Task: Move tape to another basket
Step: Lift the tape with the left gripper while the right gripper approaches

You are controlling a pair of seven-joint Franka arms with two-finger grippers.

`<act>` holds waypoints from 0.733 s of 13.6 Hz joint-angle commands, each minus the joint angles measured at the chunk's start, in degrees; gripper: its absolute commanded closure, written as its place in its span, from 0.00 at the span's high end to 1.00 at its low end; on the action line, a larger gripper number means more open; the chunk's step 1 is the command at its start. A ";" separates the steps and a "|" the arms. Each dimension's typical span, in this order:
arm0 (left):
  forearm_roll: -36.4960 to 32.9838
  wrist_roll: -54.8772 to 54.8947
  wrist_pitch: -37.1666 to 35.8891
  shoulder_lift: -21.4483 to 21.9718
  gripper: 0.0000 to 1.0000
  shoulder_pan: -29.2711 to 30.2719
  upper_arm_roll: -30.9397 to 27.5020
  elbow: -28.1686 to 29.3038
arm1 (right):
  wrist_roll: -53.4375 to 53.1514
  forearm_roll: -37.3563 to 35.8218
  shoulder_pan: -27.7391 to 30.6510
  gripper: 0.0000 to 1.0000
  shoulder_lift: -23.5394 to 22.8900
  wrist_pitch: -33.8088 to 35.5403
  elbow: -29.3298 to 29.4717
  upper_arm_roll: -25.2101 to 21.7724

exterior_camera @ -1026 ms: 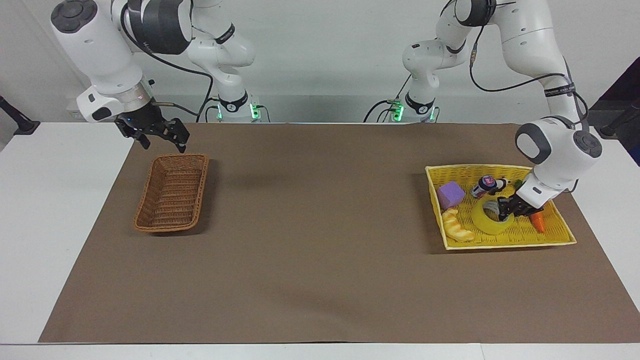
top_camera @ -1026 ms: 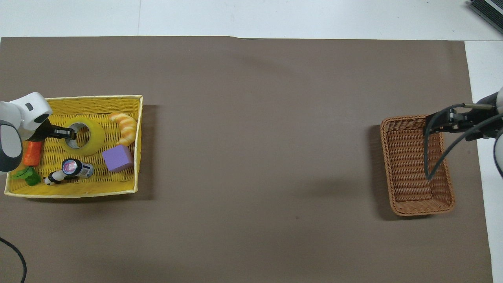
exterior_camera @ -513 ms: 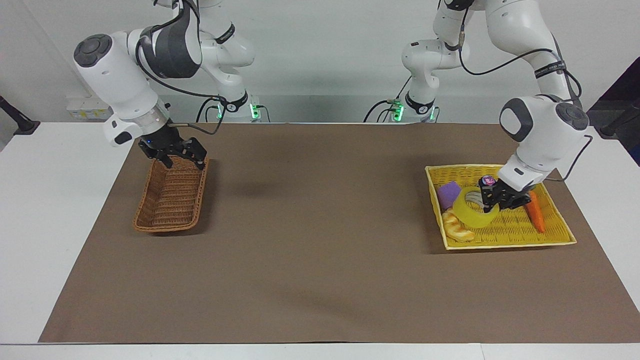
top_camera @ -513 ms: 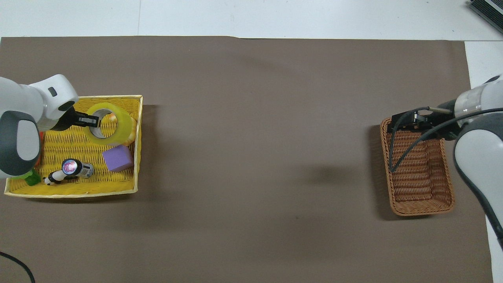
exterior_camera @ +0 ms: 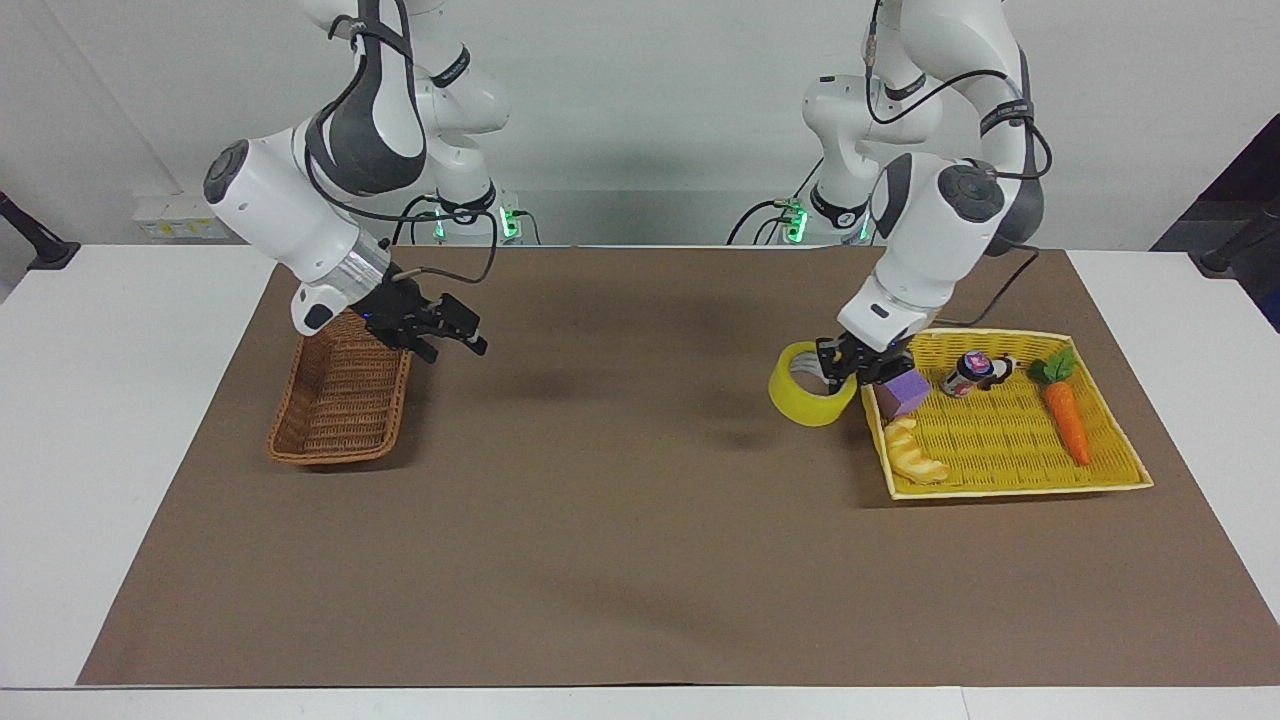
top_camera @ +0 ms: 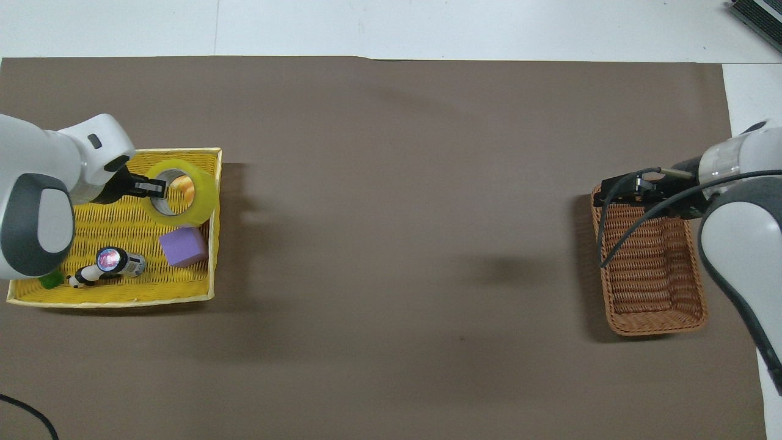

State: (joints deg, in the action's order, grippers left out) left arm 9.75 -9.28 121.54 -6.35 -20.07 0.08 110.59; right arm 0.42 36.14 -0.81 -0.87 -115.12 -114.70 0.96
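The left gripper (exterior_camera: 838, 366) is clamped on the wall of the tape (exterior_camera: 808, 397), one jaw inside the ring, and carries the roll in the air at the rim of the yellow tray (exterior_camera: 1010, 489) on the side toward the middle of the table (exterior_camera: 620, 560). The brown basket (exterior_camera: 343, 402) sits at the right arm's end, well apart from the tape. The right gripper (exterior_camera: 440, 335) hangs over the brown mat just beside that basket's rim, jaws spread apart and holding nothing. The step in hand looks like the carry across, with a handover between the 2 arms likely, since the basket is far from the left arm's base. To do it well, keep the roll high enough to clear the tray's rim and the purple block (exterior_camera: 903, 392) beneath it, and travel smoothly so the hanging roll does not swing on its 1-sided pinch. If the right gripper takes it, it should close on a free part of the ring before the left lets go, then lower the roll well inside the narrow basket.
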 commanded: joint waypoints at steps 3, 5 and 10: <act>4.83 -8.72 2.12 0.81 0.00 -7.95 -1.05 1.11 | 4.48 15.41 -4.62 1.00 3.86 -7.21 -8.15 0.19; 6.60 -12.24 4.57 0.29 0.00 -11.29 -1.14 1.29 | 8.53 20.88 -6.64 1.00 4.21 -9.58 -10.88 0.19; 6.69 -19.28 8.44 0.20 0.00 -15.96 -1.14 1.47 | 9.95 32.57 -13.85 1.00 3.86 -18.02 -13.61 0.19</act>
State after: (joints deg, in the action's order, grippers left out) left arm 15.32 -26.81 127.77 -6.87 -34.34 0.02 111.32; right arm 8.81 64.90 -12.94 1.35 -130.49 -126.17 1.10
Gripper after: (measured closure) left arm 0.780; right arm 0.000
